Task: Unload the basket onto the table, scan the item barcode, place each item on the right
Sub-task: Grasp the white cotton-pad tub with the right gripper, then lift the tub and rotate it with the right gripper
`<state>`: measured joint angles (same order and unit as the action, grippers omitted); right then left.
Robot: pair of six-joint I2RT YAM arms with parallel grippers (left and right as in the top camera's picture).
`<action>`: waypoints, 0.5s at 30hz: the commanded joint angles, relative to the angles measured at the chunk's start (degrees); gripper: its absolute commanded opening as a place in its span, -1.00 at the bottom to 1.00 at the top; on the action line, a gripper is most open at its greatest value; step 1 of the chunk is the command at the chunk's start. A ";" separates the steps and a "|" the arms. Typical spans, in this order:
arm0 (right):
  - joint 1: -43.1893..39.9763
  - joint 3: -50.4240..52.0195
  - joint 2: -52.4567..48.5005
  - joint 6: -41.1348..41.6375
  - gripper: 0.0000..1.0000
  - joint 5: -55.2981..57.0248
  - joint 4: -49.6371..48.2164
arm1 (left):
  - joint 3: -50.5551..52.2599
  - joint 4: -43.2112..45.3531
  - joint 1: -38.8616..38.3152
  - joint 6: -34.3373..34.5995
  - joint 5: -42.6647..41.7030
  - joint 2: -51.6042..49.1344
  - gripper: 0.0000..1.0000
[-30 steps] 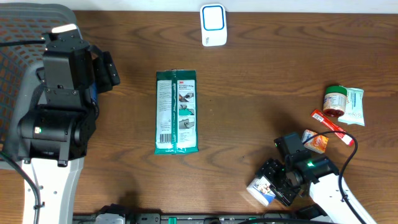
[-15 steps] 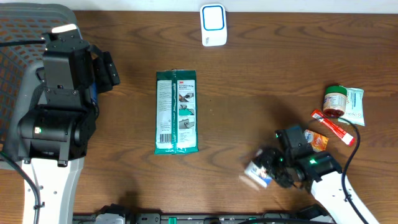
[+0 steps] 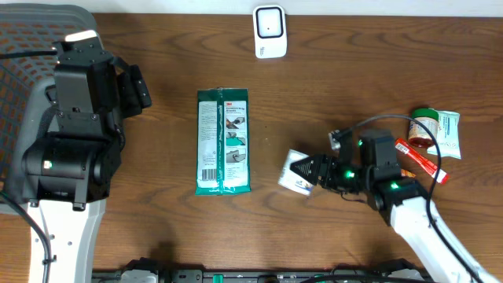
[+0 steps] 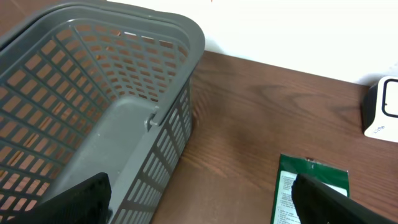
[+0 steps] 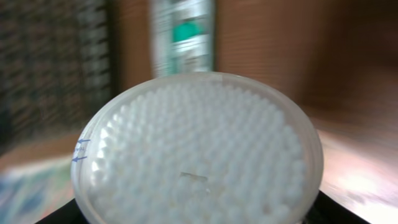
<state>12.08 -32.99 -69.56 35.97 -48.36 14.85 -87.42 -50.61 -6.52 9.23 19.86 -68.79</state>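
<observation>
Left gripper (image 4: 200,182): we record the jaws spread wide and holding nothing, near the grey plastic mesh basket (image 4: 93,93). Right gripper (image 3: 306,169): clamped on the round clear plastic tub of white cotton swabs (image 3: 292,178). The tub sits right of the flat green wipes pack (image 3: 223,141), well apart from the white boxy scanner (image 3: 269,31) at the far edge. Its tightly packed swab tips fill the right wrist view.

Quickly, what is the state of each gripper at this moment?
Left gripper: open, holding nothing.
Right gripper: closed on the cotton swab tub.
</observation>
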 commanded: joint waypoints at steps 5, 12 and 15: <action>-7.19 -1.07 -9.22 -8.35 -0.98 -39.85 -14.12 | -0.42 0.04 0.13 0.50 0.76 -0.07 0.84; -12.55 -1.01 -13.75 -8.90 -0.92 -41.07 -16.37 | -0.42 0.04 0.13 0.50 0.76 -0.07 0.84; -13.66 -1.01 -13.81 -9.18 -0.98 -41.09 -16.39 | -0.42 0.04 0.13 0.50 0.76 -0.07 0.84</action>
<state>-0.38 -33.12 -83.24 28.75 -84.95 -1.23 -87.42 -50.59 -6.52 9.23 19.86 -68.79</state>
